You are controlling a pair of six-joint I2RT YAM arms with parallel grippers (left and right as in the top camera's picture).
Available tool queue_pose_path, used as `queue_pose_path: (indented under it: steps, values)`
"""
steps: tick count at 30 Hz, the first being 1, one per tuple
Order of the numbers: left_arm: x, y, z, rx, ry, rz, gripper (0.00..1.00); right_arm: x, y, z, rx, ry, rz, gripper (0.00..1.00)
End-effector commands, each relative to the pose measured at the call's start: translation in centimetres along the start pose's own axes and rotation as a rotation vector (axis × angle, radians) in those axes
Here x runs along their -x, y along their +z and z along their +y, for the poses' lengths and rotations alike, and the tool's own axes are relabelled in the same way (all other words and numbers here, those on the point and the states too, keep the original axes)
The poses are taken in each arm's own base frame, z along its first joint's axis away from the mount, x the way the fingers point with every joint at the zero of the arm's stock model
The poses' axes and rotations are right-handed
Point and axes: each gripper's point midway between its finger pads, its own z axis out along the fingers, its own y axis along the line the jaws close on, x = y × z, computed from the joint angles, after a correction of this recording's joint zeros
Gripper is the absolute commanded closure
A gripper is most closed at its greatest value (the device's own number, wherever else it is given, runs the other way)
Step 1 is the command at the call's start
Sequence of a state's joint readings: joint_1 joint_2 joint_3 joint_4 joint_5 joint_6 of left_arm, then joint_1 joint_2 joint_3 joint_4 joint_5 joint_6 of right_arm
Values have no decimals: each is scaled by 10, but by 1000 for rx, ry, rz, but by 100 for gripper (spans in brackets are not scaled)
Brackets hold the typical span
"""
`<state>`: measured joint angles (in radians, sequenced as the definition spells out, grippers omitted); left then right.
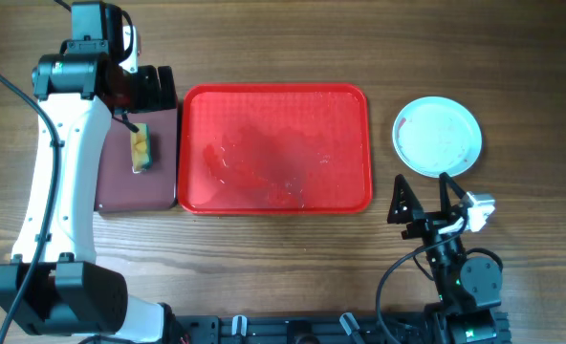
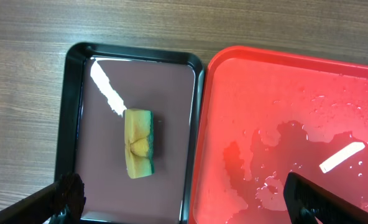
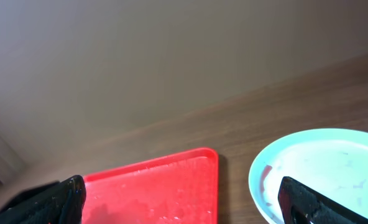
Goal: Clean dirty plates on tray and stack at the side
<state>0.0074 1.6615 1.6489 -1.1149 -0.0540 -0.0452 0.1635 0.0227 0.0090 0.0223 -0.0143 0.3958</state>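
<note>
Yellow sponge (image 2: 138, 143) on maroon tray (image 2: 171, 87) beside wet red tray (image 2: 283, 93)

1. Surface (image 1: 512, 57): brown wood with a matte finish, grain running left to right. It fills the overhead view.
2. Wall (image 3: 140, 56): plain, dull grey-mauve and blurred, rising behind the surface's far edge.
3. Paler strip at the wall's lower left; cannot tell what.
4. Light: soft and even.
</note>
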Motion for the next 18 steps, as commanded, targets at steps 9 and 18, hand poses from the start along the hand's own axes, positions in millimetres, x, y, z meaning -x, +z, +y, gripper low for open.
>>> queue_pose_path:
  steps: [9,18]
  values:
    - [1,1,-2,-8,11,1,0,-9,-2,18,110,-307,28,0]
    - [1,1,-2,-8,11,1,0,-9,-2,18,110,-307,28,0]
